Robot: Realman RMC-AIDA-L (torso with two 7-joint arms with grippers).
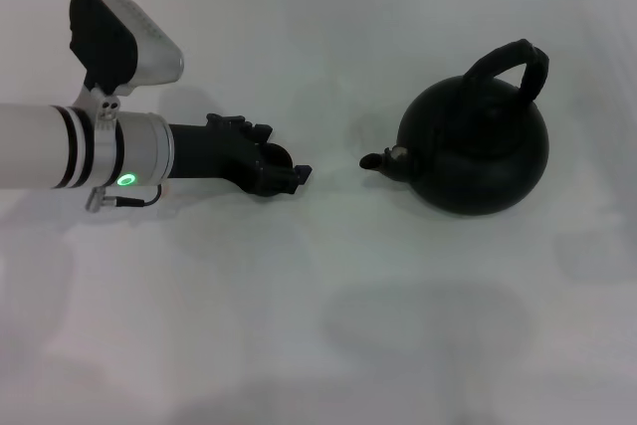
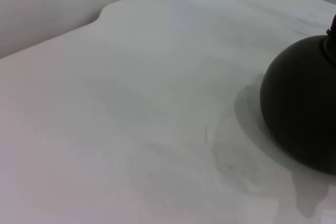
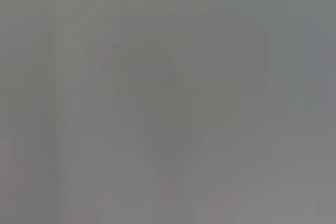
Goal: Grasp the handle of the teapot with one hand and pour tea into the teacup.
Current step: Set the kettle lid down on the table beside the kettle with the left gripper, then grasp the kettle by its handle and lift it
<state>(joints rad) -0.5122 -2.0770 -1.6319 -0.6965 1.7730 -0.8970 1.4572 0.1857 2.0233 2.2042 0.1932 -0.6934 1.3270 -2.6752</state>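
The matte-black teapot stands on the white table at the right of the head view. Its short spout, with a pale ring, points left. The thick arched handle rises over the body and leans to the right, with nothing holding it. My left gripper hovers low over the table left of the spout, a short gap away, pointing at it. The left wrist view catches only part of the teapot's round body and its shadow. A small dark teacup shows between the left gripper's open fingers in the head view. My right arm is out of view.
The white table reaches a raised pale back edge behind the teapot. The right wrist view is plain grey with nothing to make out.
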